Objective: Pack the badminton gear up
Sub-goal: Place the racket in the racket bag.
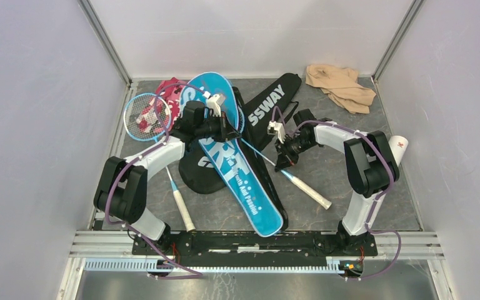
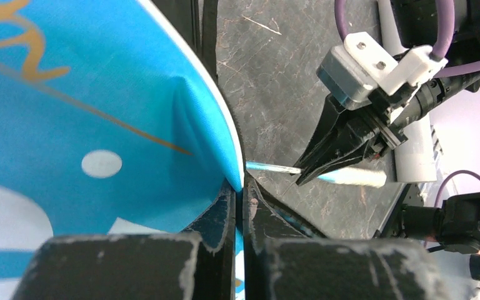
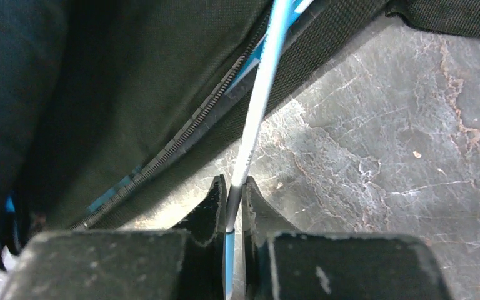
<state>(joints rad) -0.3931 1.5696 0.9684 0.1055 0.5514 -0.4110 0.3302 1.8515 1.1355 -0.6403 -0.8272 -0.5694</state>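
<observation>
Smooth, faintly glossy blue cover (image 1: 234, 165) is lying on stone-look grey table (image 3: 381, 156); beside that cover, a matt woven black cover (image 3: 100, 94) and glossy racket shaft (image 3: 259, 106) are showing.

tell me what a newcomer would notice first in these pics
The bright blue SPORT cover lies diagonally mid-table over a black cover, with its edge pinched in the left jaws. Just right of it, the right jaws are clamped on a thin racket shaft that disappears under the covers. A second racket lies at the left rear and a beige cloth at the back right.
</observation>
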